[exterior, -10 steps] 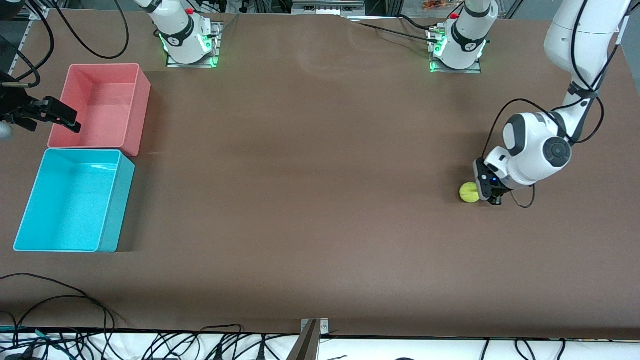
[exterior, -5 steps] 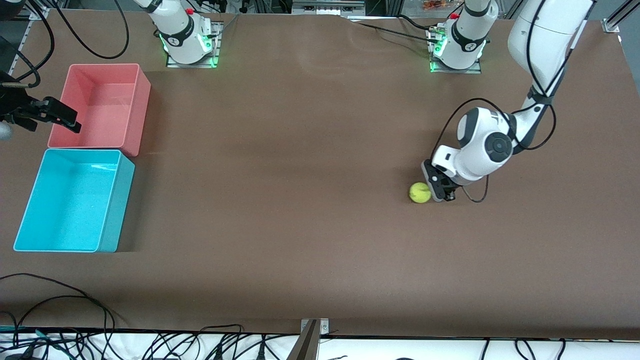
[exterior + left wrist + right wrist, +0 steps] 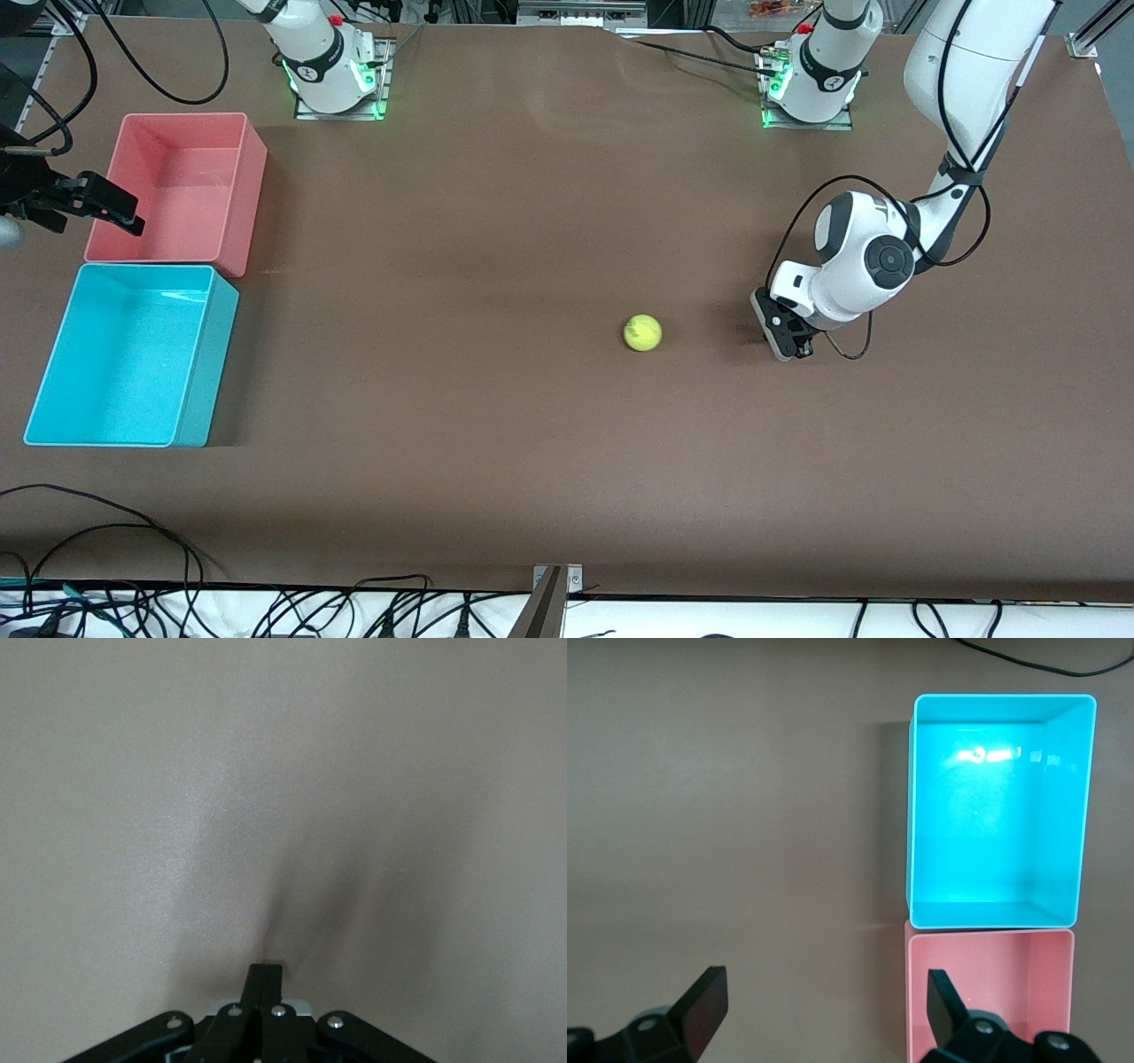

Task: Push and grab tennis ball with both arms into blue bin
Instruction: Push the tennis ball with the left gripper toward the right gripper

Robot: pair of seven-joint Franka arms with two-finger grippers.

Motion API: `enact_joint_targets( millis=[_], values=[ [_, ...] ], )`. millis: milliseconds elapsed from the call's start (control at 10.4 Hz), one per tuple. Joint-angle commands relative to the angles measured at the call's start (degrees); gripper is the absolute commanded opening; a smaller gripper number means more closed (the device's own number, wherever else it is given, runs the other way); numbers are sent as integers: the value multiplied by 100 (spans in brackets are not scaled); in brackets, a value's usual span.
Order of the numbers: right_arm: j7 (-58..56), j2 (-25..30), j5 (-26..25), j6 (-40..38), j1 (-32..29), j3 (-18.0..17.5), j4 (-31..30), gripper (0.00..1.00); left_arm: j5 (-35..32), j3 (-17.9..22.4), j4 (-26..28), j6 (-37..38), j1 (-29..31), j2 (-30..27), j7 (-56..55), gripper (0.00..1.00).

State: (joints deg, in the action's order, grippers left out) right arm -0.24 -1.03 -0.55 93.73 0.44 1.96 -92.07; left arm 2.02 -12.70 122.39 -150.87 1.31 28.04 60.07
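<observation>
The tennis ball [image 3: 642,333] lies free on the bench [image 3: 532,221], apart from the left gripper [image 3: 784,337], whose jaws are together. The right gripper [image 3: 111,211], jaws apart, waits near the empty blue bin [image 3: 208,354]. Grabbing and binning remain.

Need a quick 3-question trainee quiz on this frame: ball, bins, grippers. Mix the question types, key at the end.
1. True or false: the tennis ball is touching the left gripper.
2. Which bin lies nearer the front camera: A) the blue bin B) the pink bin?
3. Fill in: the right gripper, waiting over the pink bin's outer edge, has its fingers ____.

Key
1. False. The ball sits free on the table, apart from the shut left gripper, toward the bins' end.
2. A. The blue bin is lower in the front view, beside the pink one.
3. Open, and holding nothing.
</observation>
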Motion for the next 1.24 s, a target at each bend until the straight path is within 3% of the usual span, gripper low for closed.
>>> enact_joint_targets(
  millis=[0, 96, 191, 287, 383, 479, 574, 862, 1149],
  values=[
    [86, -38, 90, -83, 88, -11, 119, 100, -52, 30, -22, -4, 10, -88, 5, 0],
    [86, -55, 90, -83, 97, -11, 110, 100, -44, 126, -22, -4, 10, -184, -4, 0],
    [86, -90, 90, -57, 114, -11, 110, 100, -43, 275, -5, 13, 10, -341, -30, 7],
    [95, -99, 99, -31, 201, -11, 93, 100, -35, 303, 21, 31, 10, -491, -39, 22],
    [95, -203, 99, -4, 254, -3, 75, 100, -35, 390, 39, 40, 10, -614, -48, 42],
    [95, -274, 99, 57, 359, -11, 23, 100, -43, 469, 65, 40, 10, -746, -48, 84],
    [95, -301, 99, 171, 482, -11, -108, 100, -43, 548, 170, 136, 10, -930, -48, 100],
    [68, -336, 117, 715, 562, -99, -591, 100, -43, 637, 408, 250, 97, -1631, -39, 100],
    [-106, -293, 308, 891, 562, -143, -960, 100, -43, 874, 426, 409, 107, -1915, -48, 100]
  ],
)
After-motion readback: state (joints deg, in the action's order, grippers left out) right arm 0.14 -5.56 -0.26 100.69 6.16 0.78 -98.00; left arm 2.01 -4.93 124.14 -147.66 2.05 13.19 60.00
